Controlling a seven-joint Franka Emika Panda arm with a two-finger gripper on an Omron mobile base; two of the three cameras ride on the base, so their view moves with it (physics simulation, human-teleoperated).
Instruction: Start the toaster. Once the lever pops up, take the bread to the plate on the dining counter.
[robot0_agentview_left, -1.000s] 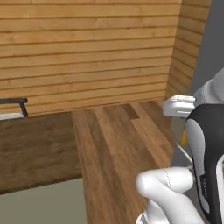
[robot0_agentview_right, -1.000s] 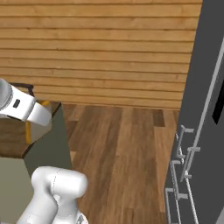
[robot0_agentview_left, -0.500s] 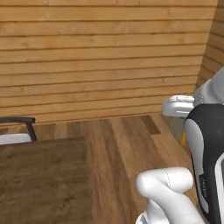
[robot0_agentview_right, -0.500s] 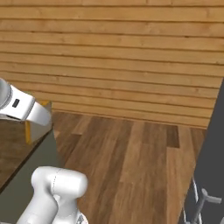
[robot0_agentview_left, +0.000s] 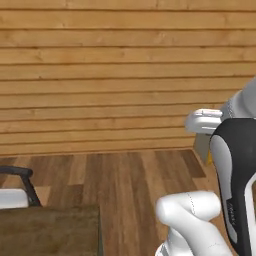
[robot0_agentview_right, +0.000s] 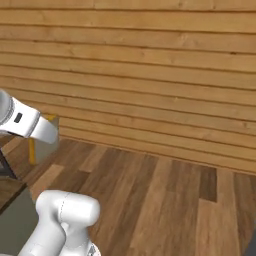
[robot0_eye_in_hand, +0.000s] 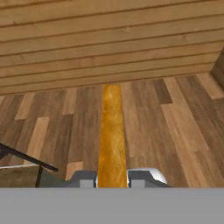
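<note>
In the hand view the bread (robot0_eye_in_hand: 111, 131) shows edge-on as a long golden-tan strip running up from my gripper (robot0_eye_in_hand: 112, 178), which is shut on it with one fingertip (robot0_eye_in_hand: 83, 178) on either side. From the left base view the hand (robot0_agentview_left: 204, 122) hangs at the right with a yellow bit of bread (robot0_agentview_left: 209, 159) under it. The right base view has the bread's crust (robot0_agentview_right: 32, 150) below the hand at the left. A corner of the dark-brown dining counter (robot0_agentview_left: 50, 230) lies at the lower left. The toaster and the plate are out of view.
A plank wall (robot0_agentview_left: 115, 75) stands ahead across a wood floor (robot0_agentview_right: 165, 200). A black-armed chair with a white seat (robot0_agentview_left: 15, 190) stands beside the counter, and its black bar (robot0_eye_in_hand: 26, 159) shows in the hand view. The counter's olive panel (robot0_agentview_right: 15, 220) is at the lower left.
Both base views have swung, so the camera has turned: the counter slid to the lower left and the dark cabinet at the right left the picture. The bread stays gripped.
</note>
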